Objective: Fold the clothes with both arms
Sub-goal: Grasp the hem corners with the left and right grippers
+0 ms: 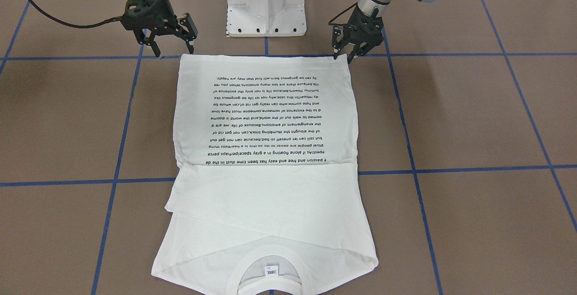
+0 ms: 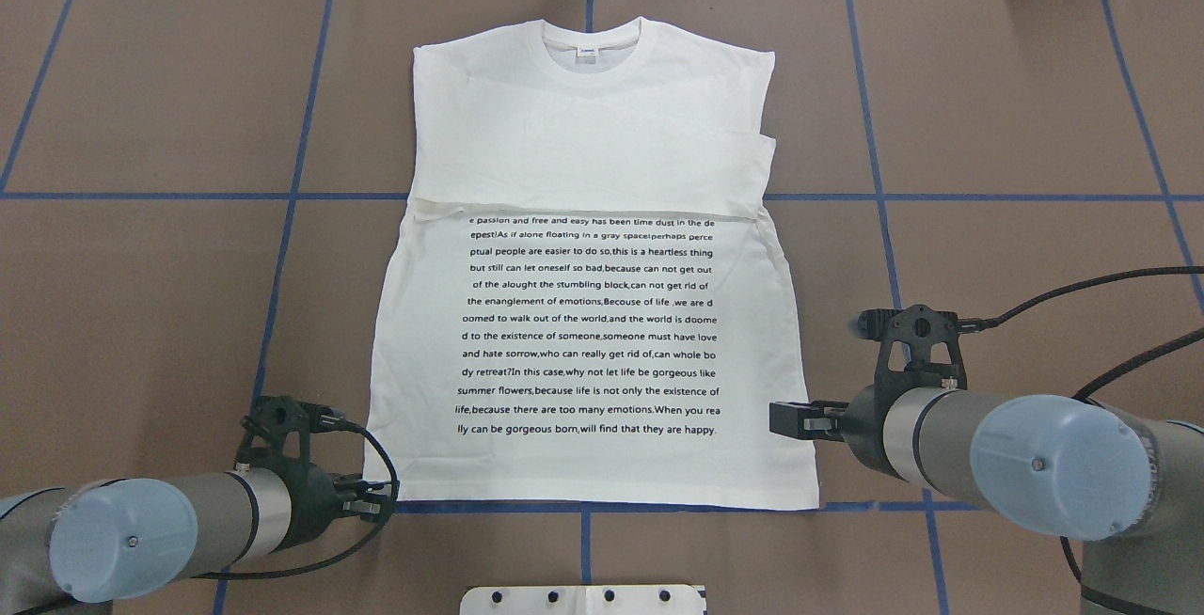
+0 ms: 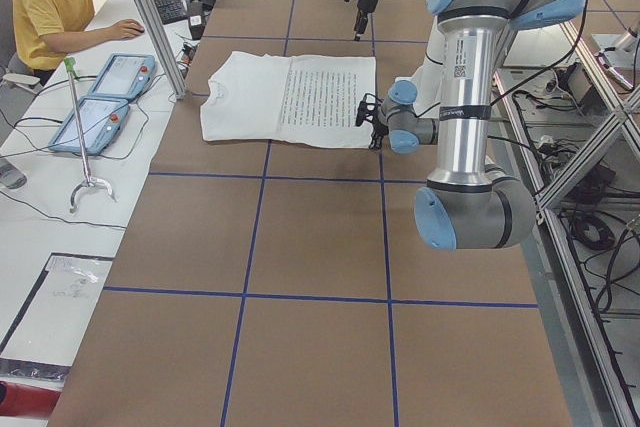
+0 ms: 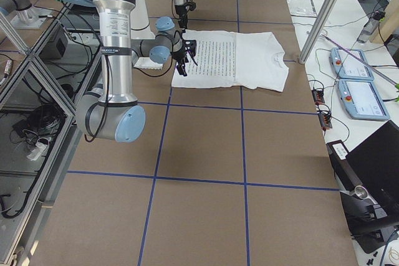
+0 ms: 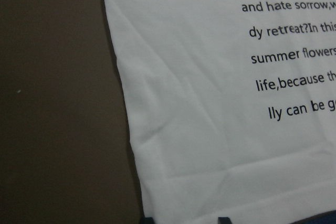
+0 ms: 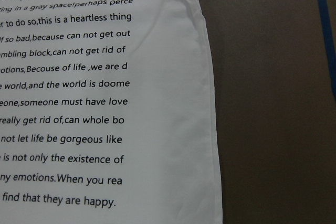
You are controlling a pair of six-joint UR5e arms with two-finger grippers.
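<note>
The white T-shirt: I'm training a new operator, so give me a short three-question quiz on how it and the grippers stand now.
1. True or false: the T-shirt lies with its printed text facing up.
2. Which part lies nearest the white pedestal? A collar; B hem; C neck label.
3. Fill in: the left gripper and right gripper both have their jaws ____.
Key: 1 true; 2 B; 3 open.

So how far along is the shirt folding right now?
Done: the T-shirt lies flat, sides tucked in, no sleeve sticking out. In hand: the left tool and right tool hang open at its near corners, gripping nothing. Left: grasp those corners and fold toward the collar, probably.
</note>
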